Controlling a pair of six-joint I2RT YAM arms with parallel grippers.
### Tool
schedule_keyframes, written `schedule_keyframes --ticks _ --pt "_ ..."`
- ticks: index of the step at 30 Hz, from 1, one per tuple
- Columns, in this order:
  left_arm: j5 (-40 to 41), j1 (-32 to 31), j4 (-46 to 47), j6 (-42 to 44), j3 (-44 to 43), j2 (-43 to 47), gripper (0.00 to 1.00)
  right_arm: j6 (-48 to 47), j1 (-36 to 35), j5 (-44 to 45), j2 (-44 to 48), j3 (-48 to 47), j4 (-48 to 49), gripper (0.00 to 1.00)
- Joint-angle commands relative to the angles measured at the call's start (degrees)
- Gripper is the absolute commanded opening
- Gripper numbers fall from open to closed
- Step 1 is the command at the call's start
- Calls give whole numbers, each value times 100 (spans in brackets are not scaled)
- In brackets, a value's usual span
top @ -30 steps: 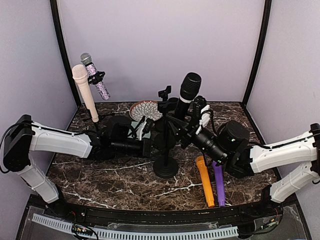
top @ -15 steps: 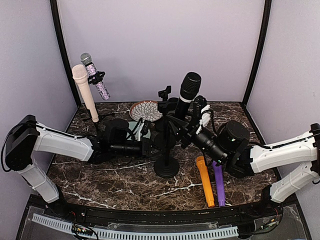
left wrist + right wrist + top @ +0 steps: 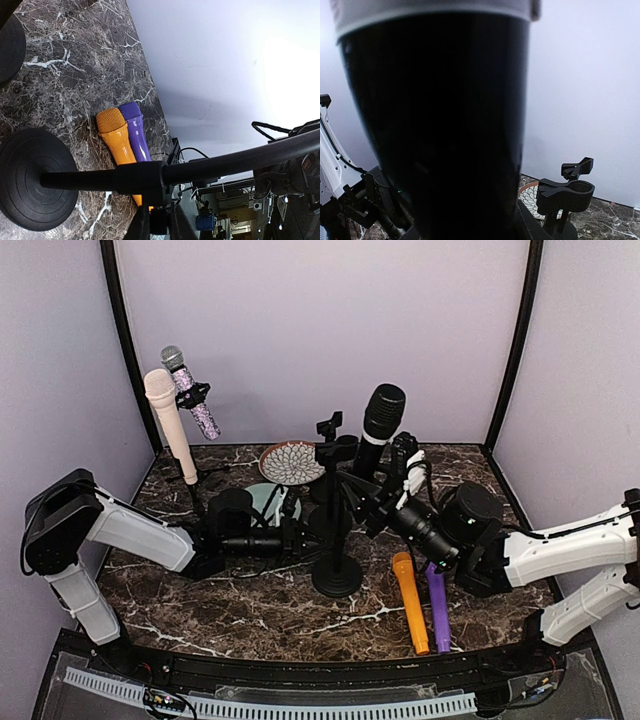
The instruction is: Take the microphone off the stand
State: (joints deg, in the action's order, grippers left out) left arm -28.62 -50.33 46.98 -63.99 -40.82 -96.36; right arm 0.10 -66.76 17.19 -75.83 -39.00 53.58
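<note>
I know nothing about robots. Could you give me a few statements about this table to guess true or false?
1. The orange microphone and the purple microphone lie side by side on the table. True.
2. The black microphone sits in the clip of the black stand. False: the clip is empty, and the right gripper holds the microphone beside it.
3. The left gripper grips the knob on the stand's pole. True.
4. The patterned plate lies at the near edge. False: it is at the back.
</note>
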Motion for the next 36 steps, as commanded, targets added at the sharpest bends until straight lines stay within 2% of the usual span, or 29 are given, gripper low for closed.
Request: schedule_keyframes --ticks 1,4,6,8,9,13,15,18,20,24,28,36 --pt "-628 -136 -297 -376 227 -243 1 175 -68 53 34 138 -137 28" --pt "-593 -129 -382 -298 205 -217 2 174 -74 49 36 156 -112 28" --pt "-524 -129 -520 -140 154 -165 8 173 -73 56 38 164 -112 28" --pt "-397 -135 -1054 216 18 -59 18 175 -66 56 50 173 -112 28" --pt "-271 -133 -1250 358 -116 -10 27 168 -68 59 57 174 -112 28" --pt "188 -135 -2408 1465 -593 377 46 166 -69 73 107 203 -113 28" --pt "408 -129 -2767 1974 -762 538 54 166 -67 80 145 224 -111 35" --pt "639 -134 -3155 2683 -899 733 63 175 -74 101 186 260 -117 54" --pt "763 -130 -3245 3061 -928 855 66 175 -69 129 216 275 -135 69" --pt "861 -144 -3264 3862 -926 1065 69 168 -81 197 261 312 -137 87" --pt "1210 -174 -3231 4738 -843 1351 70 127 -109 334 340 345 -183 94" --pt "2304 -658 -2504 6991 -398 1986 70 59 -113 658 678 503 -291 97"
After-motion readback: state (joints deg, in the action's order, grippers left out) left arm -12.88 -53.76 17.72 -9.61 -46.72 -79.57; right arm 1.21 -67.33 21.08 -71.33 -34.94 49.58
